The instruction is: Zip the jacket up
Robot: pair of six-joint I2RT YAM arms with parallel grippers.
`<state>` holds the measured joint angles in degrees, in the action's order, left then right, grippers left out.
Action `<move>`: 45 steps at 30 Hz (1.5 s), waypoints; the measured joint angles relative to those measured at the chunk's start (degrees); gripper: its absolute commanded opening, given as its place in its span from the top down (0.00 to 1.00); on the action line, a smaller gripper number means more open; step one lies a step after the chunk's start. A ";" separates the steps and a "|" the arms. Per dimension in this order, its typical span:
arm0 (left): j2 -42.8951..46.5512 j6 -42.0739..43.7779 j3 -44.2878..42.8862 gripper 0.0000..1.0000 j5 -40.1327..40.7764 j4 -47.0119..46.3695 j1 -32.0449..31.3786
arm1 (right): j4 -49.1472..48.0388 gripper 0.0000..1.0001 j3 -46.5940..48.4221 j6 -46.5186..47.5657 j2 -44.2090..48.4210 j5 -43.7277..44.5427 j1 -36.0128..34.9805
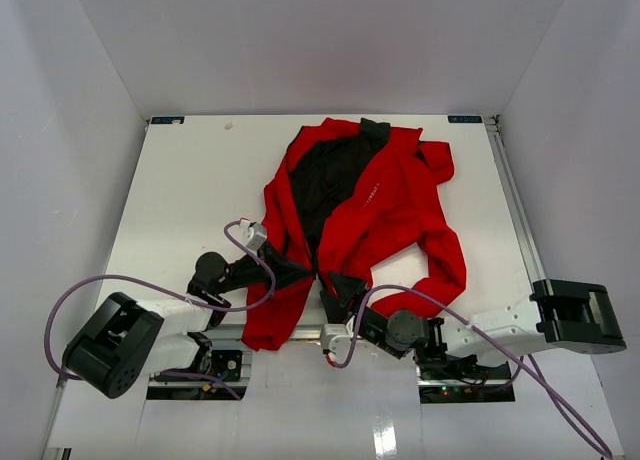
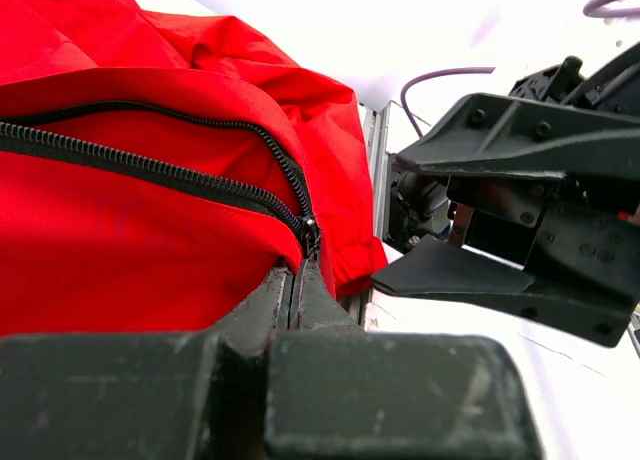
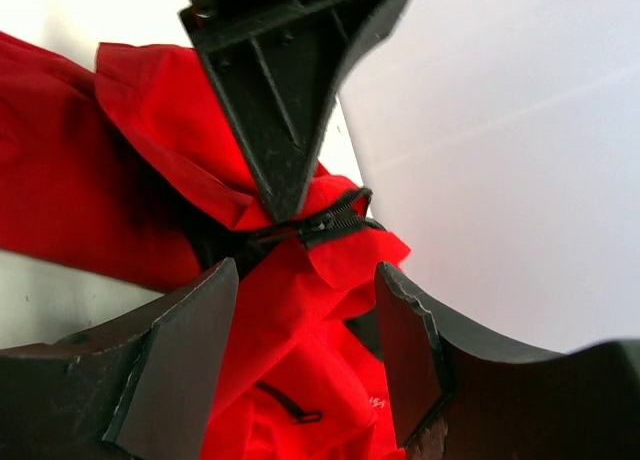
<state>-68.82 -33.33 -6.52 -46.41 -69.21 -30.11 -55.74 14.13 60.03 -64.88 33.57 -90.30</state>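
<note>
The red jacket (image 1: 395, 215) lies open on the white table (image 1: 200, 200), with its black lining (image 1: 330, 175) showing at the top. My left gripper (image 1: 303, 272) is shut on the bottom end of the front zipper; in the left wrist view its tips (image 2: 297, 272) pinch just below the black slider (image 2: 310, 232), and both toothed tracks (image 2: 150, 167) run off to the left. My right gripper (image 1: 342, 290) is open, right beside it. In the right wrist view its fingers (image 3: 190, 350) straddle the red hem (image 3: 300, 380) without touching, below the left gripper's fingers (image 3: 275, 100).
An aluminium rail (image 1: 310, 332) runs along the near table edge under the jacket's hem, and another rail (image 1: 515, 210) along the right edge. White walls enclose the table. A purple cable (image 1: 100, 285) loops over the left arm. A small pocket zip pull (image 3: 300, 413) shows on the jacket.
</note>
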 measured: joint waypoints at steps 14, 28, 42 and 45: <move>-0.05 -0.41 0.00 1.00 -0.97 -0.02 0.37 | -15.38 0.43 0.77 18.43 -17.59 6.58 -3.11; 0.05 -0.73 0.00 1.00 -1.25 -0.02 0.44 | -17.32 0.46 4.97 24.64 -24.18 8.12 -2.93; 0.03 -1.07 0.02 1.00 -1.47 -0.41 0.72 | -17.66 0.72 7.49 25.39 -25.24 7.74 -1.02; 0.03 -1.09 0.02 1.00 -1.37 -0.90 0.78 | -17.58 0.77 7.54 24.42 -25.14 7.09 -0.54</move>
<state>-68.79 -34.43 -6.50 -47.78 -70.11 -29.32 -73.31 21.67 84.45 -90.02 40.66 -90.84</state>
